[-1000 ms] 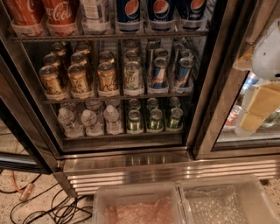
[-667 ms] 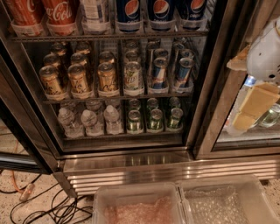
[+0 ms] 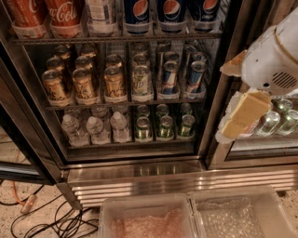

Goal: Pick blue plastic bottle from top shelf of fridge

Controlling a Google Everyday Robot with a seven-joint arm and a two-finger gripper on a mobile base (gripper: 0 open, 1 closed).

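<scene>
The blue plastic bottle point(image 3: 99, 14), clear with a pale whitish label, stands on the top shelf point(image 3: 116, 40) of the fridge point(image 3: 139, 174). It sits between the red Coca-Cola bottles point(image 3: 46, 14) and the dark blue Pepsi bottles point(image 3: 171, 11), and only its lower part shows. My gripper point(image 3: 238, 93), white with tan parts, hangs at the right in front of the fridge's right section. It is well right of the bottle, lower than it, and holds nothing that I can see.
The middle rack holds several cans point(image 3: 114, 81). The lower rack holds small water bottles point(image 3: 95, 128) and green cans point(image 3: 163, 125). A dark door post point(image 3: 228, 42) stands between bottle and gripper. Two clear bins point(image 3: 195, 218) lie below, with cables point(image 3: 56, 218) on the floor at left.
My gripper and arm have moved left and further into view, from the right edge toward the door post. The bottles and cans have not moved.
</scene>
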